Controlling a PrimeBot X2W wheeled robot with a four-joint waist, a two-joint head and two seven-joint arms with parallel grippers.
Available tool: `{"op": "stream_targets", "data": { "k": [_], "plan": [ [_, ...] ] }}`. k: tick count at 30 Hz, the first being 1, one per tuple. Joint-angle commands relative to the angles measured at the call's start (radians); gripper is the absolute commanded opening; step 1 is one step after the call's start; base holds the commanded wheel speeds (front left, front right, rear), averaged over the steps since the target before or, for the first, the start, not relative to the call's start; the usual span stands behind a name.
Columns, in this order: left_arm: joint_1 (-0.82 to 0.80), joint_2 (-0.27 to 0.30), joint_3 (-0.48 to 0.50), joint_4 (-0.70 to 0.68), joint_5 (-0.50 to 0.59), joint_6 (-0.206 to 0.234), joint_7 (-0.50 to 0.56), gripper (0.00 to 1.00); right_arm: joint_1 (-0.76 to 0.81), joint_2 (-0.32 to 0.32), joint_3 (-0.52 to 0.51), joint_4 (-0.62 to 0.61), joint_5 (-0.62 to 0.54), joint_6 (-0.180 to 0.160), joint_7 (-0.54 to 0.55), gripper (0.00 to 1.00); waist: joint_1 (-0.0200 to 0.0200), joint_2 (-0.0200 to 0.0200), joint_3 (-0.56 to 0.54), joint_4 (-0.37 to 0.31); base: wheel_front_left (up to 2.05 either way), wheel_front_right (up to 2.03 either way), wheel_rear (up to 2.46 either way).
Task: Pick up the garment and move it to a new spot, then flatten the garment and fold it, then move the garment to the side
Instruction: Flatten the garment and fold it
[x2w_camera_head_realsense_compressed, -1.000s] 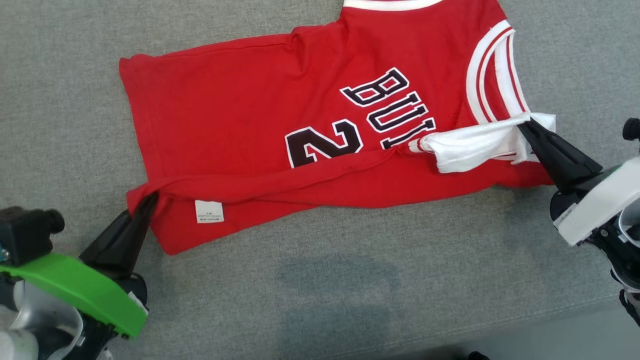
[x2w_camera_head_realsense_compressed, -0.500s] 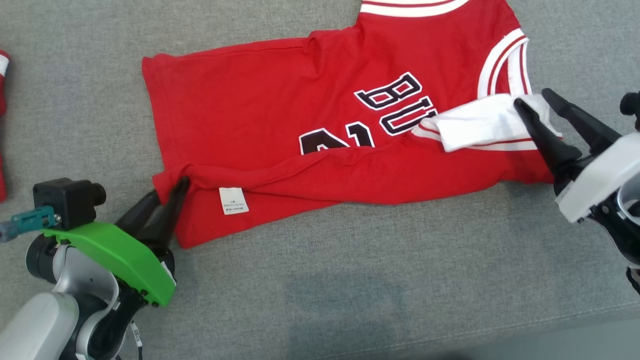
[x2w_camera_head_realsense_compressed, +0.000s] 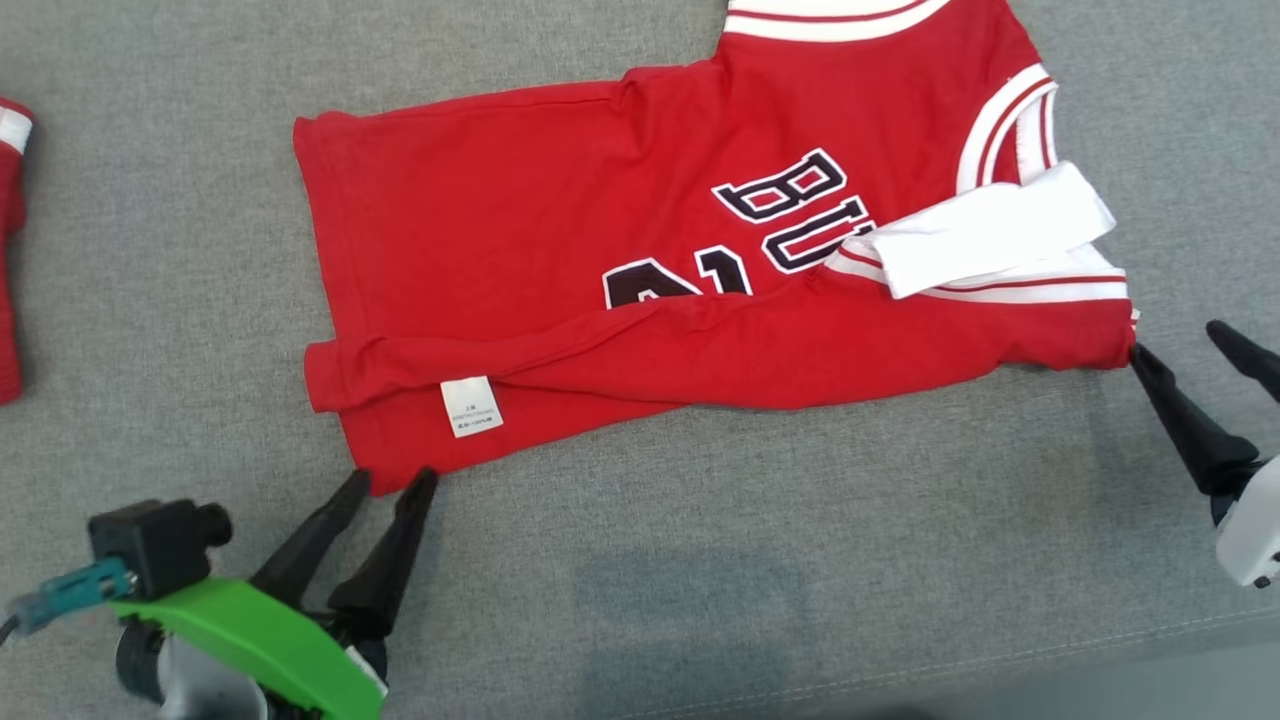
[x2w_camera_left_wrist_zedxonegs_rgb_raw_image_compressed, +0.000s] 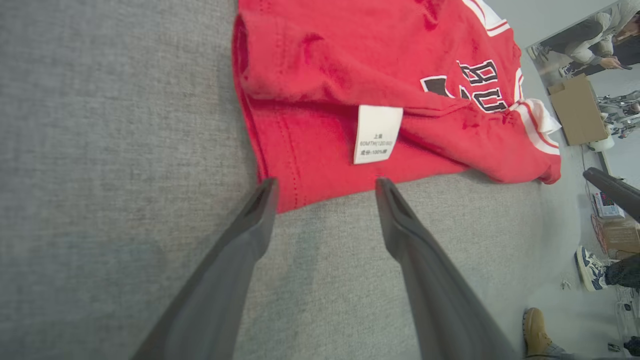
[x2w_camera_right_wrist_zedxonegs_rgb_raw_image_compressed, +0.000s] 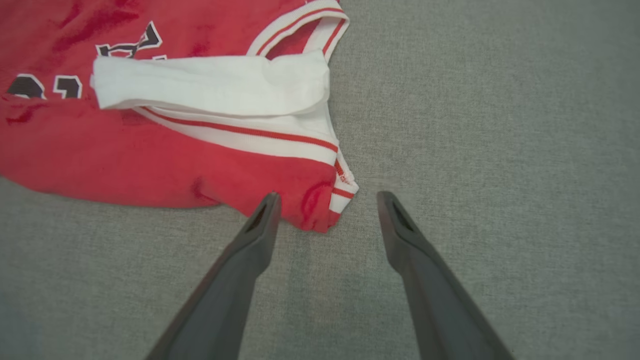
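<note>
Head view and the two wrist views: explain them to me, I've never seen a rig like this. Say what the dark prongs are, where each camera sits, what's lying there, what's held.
This is a wheeled robot with two arms, each ending in a gripper of two long dark fingers. The head view looks down from the robot's head: the left gripper sits lower left, above a green cover, the right gripper at the right edge. Each wrist view looks along one gripper's own fingers. On the grey fabric surface lies a red jersey with white trim, its near long edge folded over the front, a white care label showing. Both grippers are open, tips at the jersey's near corners, holding nothing. Another red item peeks in at the left edge.
</note>
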Motion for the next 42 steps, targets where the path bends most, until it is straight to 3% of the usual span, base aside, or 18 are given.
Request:
{"op": "stream_targets", "data": {
  "k": [1, 12, 22, 23, 24, 25, 26, 27, 29, 30, 33, 34, 35, 42],
  "plan": [
    [-0.04, -0.009, -0.012, 0.014, 0.0, -0.012, 0.011, 1.0, -0.005, 0.016, 0.002, 0.004, -0.013, 0.0, 0.015, 1.0, 0.0, 0.0, 0.026, 0.012, 0.0, 0.0, 0.0],
    [-0.144, -0.062, -0.049, 0.117, -0.01, -0.047, 0.041, 1.0, -0.044, 0.037, 0.025, 0.039, -0.046, 0.0, 0.074, 1.0, 0.0, 0.0, 0.054, 0.02, 0.0, 0.0, 0.0],
    [-0.16, -0.064, -0.072, 0.135, -0.007, -0.066, 0.055, 1.0, -0.063, 0.042, 0.032, 0.058, -0.04, 0.0, 0.081, 1.0, 0.0, 0.0, 0.059, 0.016, 0.0, 0.0, 0.0],
    [-0.16, -0.064, -0.078, 0.131, -0.004, -0.067, 0.057, 0.89, -0.063, 0.042, 0.033, 0.061, -0.04, 0.0, 0.082, 1.0, 0.0, 0.0, 0.059, 0.016, 0.0, 0.0, 0.0],
    [-0.16, -0.065, -0.083, 0.128, -0.001, -0.068, 0.059, 0.63, -0.062, 0.043, 0.034, 0.064, -0.039, 0.0, 0.085, 1.0, 0.0, 0.0, 0.059, 0.016, 0.0, 0.0, 0.0],
    [-0.16, -0.067, -0.088, 0.125, -0.001, -0.071, 0.064, 0.44, -0.062, 0.044, 0.036, 0.065, -0.038, 0.0, 0.088, 1.0, 0.0, 0.0, 0.059, 0.016, 0.0, 0.0, 0.0],
    [-0.16, -0.066, -0.093, 0.124, -0.001, -0.074, 0.067, 0.3, -0.062, 0.045, 0.038, 0.067, -0.037, 0.0, 0.09, 1.0, 0.0, 0.0, 0.06, 0.016, 0.0, 0.0, 0.0],
    [-0.16, -0.066, -0.093, 0.124, -0.001, -0.074, 0.067, 0.3, -0.062, 0.045, 0.038, 0.067, -0.037, 0.0, 0.09, 1.0, 0.0, 0.0, 0.06, 0.016, 0.0, 0.0, 0.0],
    [-0.16, -0.067, -0.1, 0.128, -0.001, -0.072, 0.072, 0.0, -0.065, 0.046, 0.044, 0.07, -0.035, 0.0, 0.094, 1.0, 0.0, 0.0, 0.061, 0.015, 0.0, 0.0, 0.0],
    [-0.161, -0.065, -0.102, 0.133, 0.002, -0.073, 0.073, 0.0, -0.067, 0.046, 0.046, 0.071, -0.036, 0.0, 0.097, 0.97, 0.0, 0.0, 0.062, 0.015, 0.0, 0.0, 0.0],
    [-0.166, -0.063, -0.104, 0.14, 0.007, -0.076, 0.071, 0.0, -0.077, 0.048, 0.058, 0.077, -0.033, 0.0, 0.102, 0.46, 0.0, 0.0, 0.065, 0.013, 0.0, 0.0, 0.0],
    [-0.169, -0.06, -0.108, 0.14, 0.005, -0.084, 0.074, 0.0, -0.085, 0.045, 0.065, 0.08, -0.031, 0.0, 0.107, 0.07, 0.0, 0.0, 0.067, 0.013, 0.0, 0.0, 0.0],
    [-0.169, -0.058, -0.107, 0.14, 0.005, -0.086, 0.075, 0.0, -0.088, 0.044, 0.067, 0.083, -0.028, 0.0, 0.108, 0.0, 0.0, 0.0, 0.067, 0.013, 0.0, 0.0, 0.0],
    [-0.157, -0.016, -0.085, 0.127, -0.02, -0.12, 0.085, 0.0, -0.107, 0.025, 0.081, 0.108, -0.005, 0.0, 0.114, 0.0, 0.0, 0.0, 0.061, 0.02, 0.0, 0.0, 0.0]
  ]
}}
